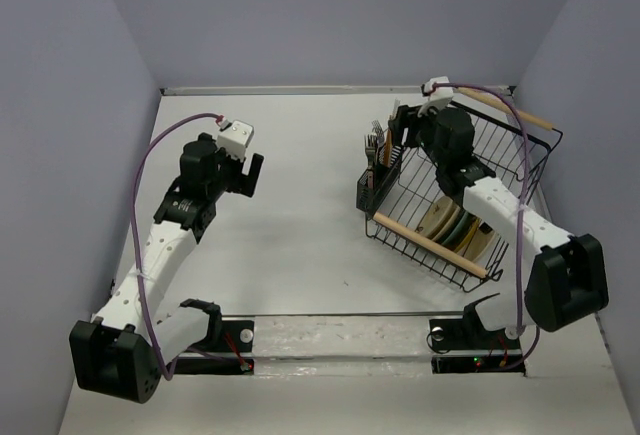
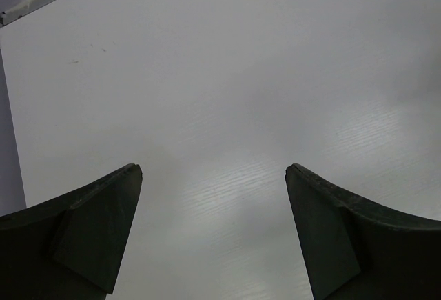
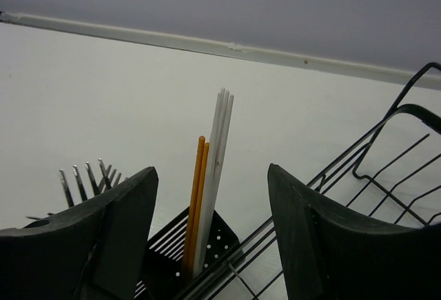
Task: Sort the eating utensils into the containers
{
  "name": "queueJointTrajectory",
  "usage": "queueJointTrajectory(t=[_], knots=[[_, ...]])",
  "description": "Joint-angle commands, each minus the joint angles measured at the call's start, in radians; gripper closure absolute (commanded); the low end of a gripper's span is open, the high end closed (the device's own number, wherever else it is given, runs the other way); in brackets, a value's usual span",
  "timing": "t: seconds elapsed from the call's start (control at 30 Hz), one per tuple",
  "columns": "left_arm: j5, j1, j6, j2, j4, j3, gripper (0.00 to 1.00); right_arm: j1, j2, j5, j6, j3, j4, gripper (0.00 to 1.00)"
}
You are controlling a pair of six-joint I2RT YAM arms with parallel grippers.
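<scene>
Several utensils stand upright in the small black perforated cutlery holder [image 3: 217, 248]: pale white chopsticks [image 3: 219, 148], orange-brown wooden chopsticks [image 3: 198, 196] just beside them, and silver fork tines [image 3: 86, 179] farther left. The right gripper [image 3: 210, 170] hovers above them, fingers spread. The left gripper [image 2: 213, 169], also spread wide, hangs over the white bench [image 2: 241, 72].

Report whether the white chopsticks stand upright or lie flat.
Upright: the white chopsticks stand on end in the black cutlery holder, beside the brown pair.
</scene>
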Motion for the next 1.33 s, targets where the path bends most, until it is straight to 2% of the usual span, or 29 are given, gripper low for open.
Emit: queueJointTrajectory(t=[0.0,0.07,0.13,0.27,0.33,0.37,0.43,0.5,0.63,0.67,0.8,0.9,1.0,1.07,1.3], knots=[[-0.003,0.017,0.02,-0.027,0.047,-0.018,0.01,-0.001,-0.109,0.022,-0.042,0.151,-0.218,0.28],[-0.02,0.035,0.022,-0.028,0.047,-0.023,0.01,-0.001,-0.147,0.118,-0.023,0.197,-0.317,0.23],[-0.026,0.052,0.025,-0.031,0.047,-0.037,0.01,-0.033,-0.17,0.192,0.015,0.244,-0.486,0.21],[-0.032,0.095,0.034,-0.048,0.052,-0.069,0.01,-0.107,-0.209,0.324,0.076,0.243,-0.701,0.15],[-0.046,0.118,0.042,-0.057,0.057,-0.086,0.01,-0.206,-0.277,0.343,0.13,0.185,-0.79,0.11],[-0.046,0.136,0.048,-0.06,0.058,-0.096,0.01,-0.249,-0.302,0.297,0.145,0.165,-0.827,0.11],[-0.046,0.155,0.055,-0.06,0.06,-0.112,0.01,-0.35,-0.368,0.262,0.193,0.113,-0.835,0.1],[-0.046,0.186,0.063,-0.054,0.066,-0.135,0.01,-0.381,-0.467,0.282,0.214,0.033,-0.835,0.07],[-0.046,0.227,0.081,-0.053,0.081,-0.179,0.01,-0.391,-0.589,0.405,0.212,-0.088,-0.836,0.07],[-0.046,0.254,0.082,-0.054,0.086,-0.19,0.01,-0.391,-0.607,0.415,0.216,-0.105,-0.835,0.04],[-0.046,0.27,0.091,-0.079,0.112,-0.247,0.01,-0.391,-0.68,0.41,0.303,-0.139,-0.833,0.0],[-0.044,0.282,0.086,-0.088,0.123,-0.252,0.01,-0.391,-0.719,0.508,0.389,-0.173,-0.838,0.0],[-0.005,0.284,0.083,-0.09,0.13,-0.264,0.01,-0.391,-0.761,0.485,0.463,-0.199,-0.836,0.0],[-0.001,0.284,0.083,-0.085,0.13,-0.271,0.01,-0.391,-0.784,0.447,0.466,-0.208,-0.83,0.0],[0.011,0.288,0.078,-0.06,0.167,-0.29,0.01,-0.391,-0.844,0.461,0.494,-0.222,-0.813,0.0]])
